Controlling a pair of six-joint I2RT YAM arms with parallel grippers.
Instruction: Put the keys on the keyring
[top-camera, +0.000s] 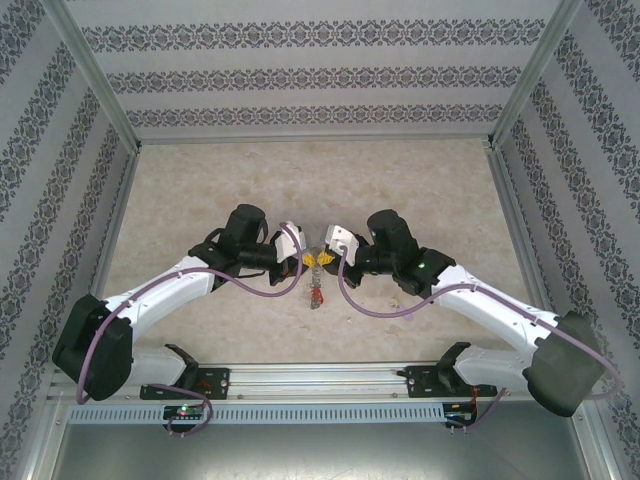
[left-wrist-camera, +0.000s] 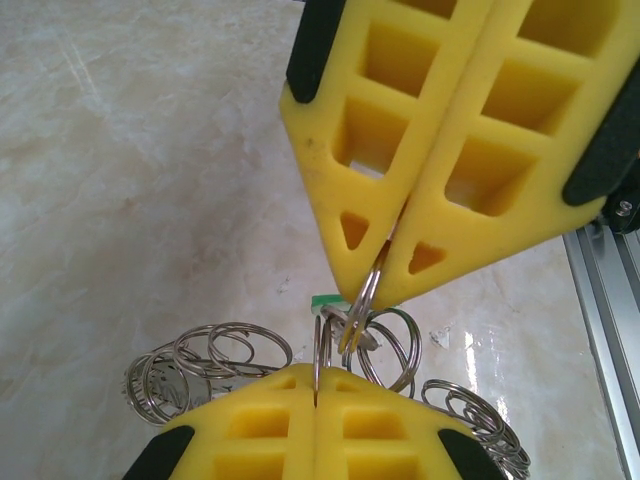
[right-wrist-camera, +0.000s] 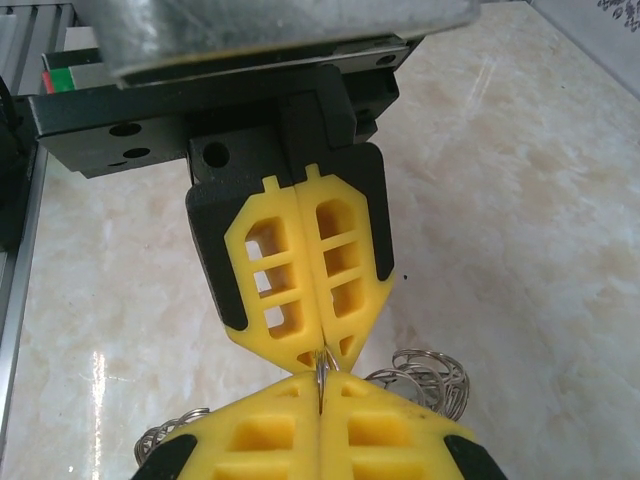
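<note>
Counter (top-camera: 200, 190): pale marble look, patterned walls (top-camera: 300, 75) around.
Left fingers (left-wrist-camera: 300, 400): clenched on a wire loop of the keyring (left-wrist-camera: 165, 385).
Right fingers (right-wrist-camera: 290, 410): clenched on a loop too, tip to tip with the left.
Green tag (left-wrist-camera: 322, 300): just behind the tips.

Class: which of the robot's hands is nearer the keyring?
Neither: both touch the keyring. The left hand is shut on one of its wire loops; the right hand, tip to tip opposite, is shut on a neighbouring loop.

left pincer (left-wrist-camera: 316, 392) yellow, arms (top-camera: 160, 285) white
</note>
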